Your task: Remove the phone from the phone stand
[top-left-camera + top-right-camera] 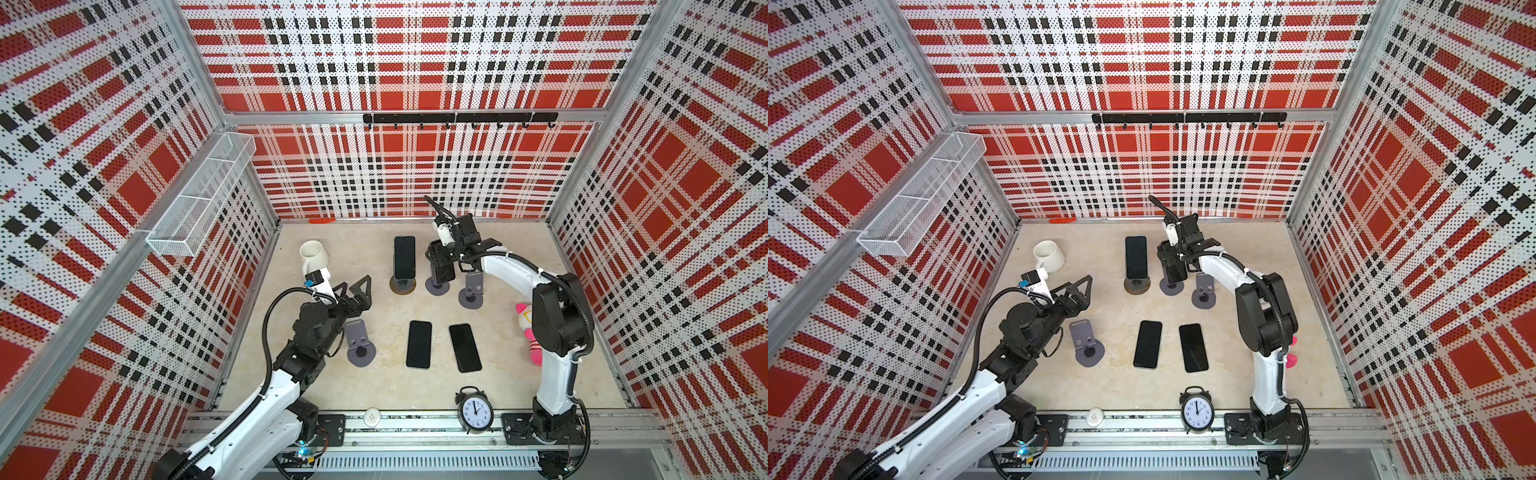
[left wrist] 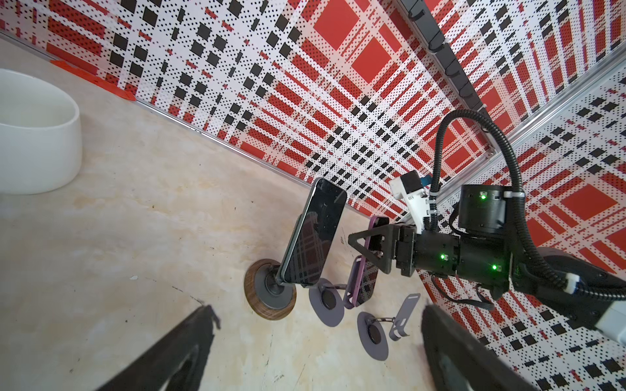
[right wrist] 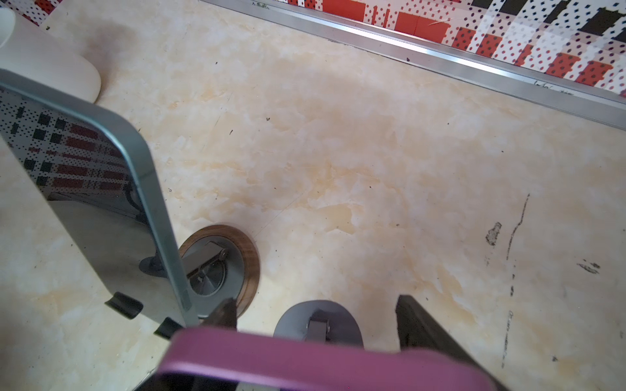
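Right hand (image 2: 364, 242) closed on the purple phone (image 2: 364, 284) — next, lift it clear

Our right hand grips the purple phone across its width. The phone stands nearly upright, long axis vertical, just below the hand at its grey stand (image 2: 327, 301), far middle of the counter (image 1: 507, 374) — so we judge straight up is the way off. Our left hand (image 1: 353, 291) hangs wide open, farther off on the left. The white mug (image 1: 313, 255) beyond it looks empty.

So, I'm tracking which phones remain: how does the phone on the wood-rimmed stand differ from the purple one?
The grey-edged phone stands untouched; the purple phone is clamped in the right gripper. The grey-edged phone rises from a wood-rimmed base; the purple phone from a plain grey base. Both tilt up, screens dark.
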Tool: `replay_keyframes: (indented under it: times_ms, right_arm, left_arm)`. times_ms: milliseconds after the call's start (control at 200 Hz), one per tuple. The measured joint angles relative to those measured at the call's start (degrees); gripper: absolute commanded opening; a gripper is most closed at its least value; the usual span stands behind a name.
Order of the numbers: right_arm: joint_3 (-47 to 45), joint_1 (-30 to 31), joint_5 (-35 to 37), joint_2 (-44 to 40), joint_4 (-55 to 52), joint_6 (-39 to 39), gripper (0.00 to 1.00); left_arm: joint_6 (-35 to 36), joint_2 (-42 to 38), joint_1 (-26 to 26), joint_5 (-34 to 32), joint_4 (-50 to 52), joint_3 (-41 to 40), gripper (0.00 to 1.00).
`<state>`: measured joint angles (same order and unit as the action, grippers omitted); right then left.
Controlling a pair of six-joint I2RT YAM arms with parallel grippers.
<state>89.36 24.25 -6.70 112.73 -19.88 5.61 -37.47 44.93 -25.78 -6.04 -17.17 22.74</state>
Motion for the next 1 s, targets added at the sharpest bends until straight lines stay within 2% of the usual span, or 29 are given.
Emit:
replay_keyframes:
  times_ms: [541,812,997]
  right_arm:
    - [0.04,0.0,1.81,-5.44,-0.39,0.48,0.7]
    - [-6.62,0.0,2.91,-17.16,2.58,3.06,0.7]
    - [-11.26,0.0,4.07,-23.65,3.19,4.13,0.71]
  left_arm:
    - [0.46,0.61,0.13,-0.2,-0.63,-0.15,0.98]
    - [3.58,1.92,0.35,-6.71,-0.81,0.31,0.98]
    - [4.79,7.45,0.37,-8.46,-2.84,2.32,0.98]
